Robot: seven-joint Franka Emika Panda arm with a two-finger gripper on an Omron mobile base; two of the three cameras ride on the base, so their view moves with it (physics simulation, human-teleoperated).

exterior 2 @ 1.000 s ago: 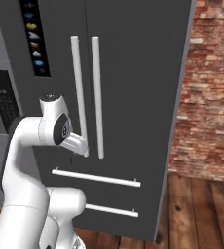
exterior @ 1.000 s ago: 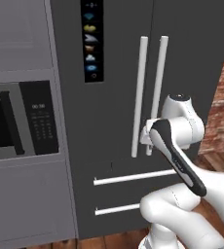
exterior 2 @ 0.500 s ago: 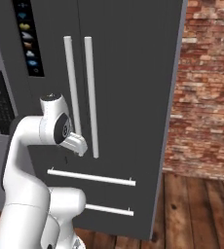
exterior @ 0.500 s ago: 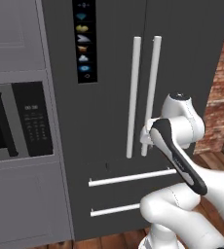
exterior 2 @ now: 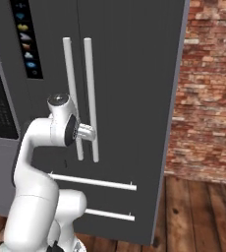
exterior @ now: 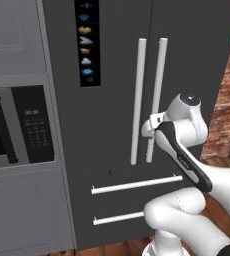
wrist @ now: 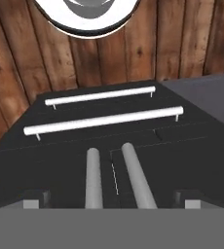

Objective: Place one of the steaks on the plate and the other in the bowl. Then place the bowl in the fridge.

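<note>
Black built-in microwave (exterior: 17, 127) at left, set in grey cabinets (exterior: 14, 45) w/ keypad on its right side. Red brick wall (exterior 2: 208, 93) at right. Wood plank floor (exterior 2: 198, 211) below.

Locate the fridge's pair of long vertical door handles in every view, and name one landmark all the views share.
Left base view: the vertical handles stand right of centre on the closed fridge, just left of the arm's wrist.
Right base view: they stand left of centre, behind the wrist.
Hand view: they run as two pale bars from the bottom edge toward the middle.
Shared landmark: the two horizontal drawer handles at the lower end of the vertical pair.
</note>
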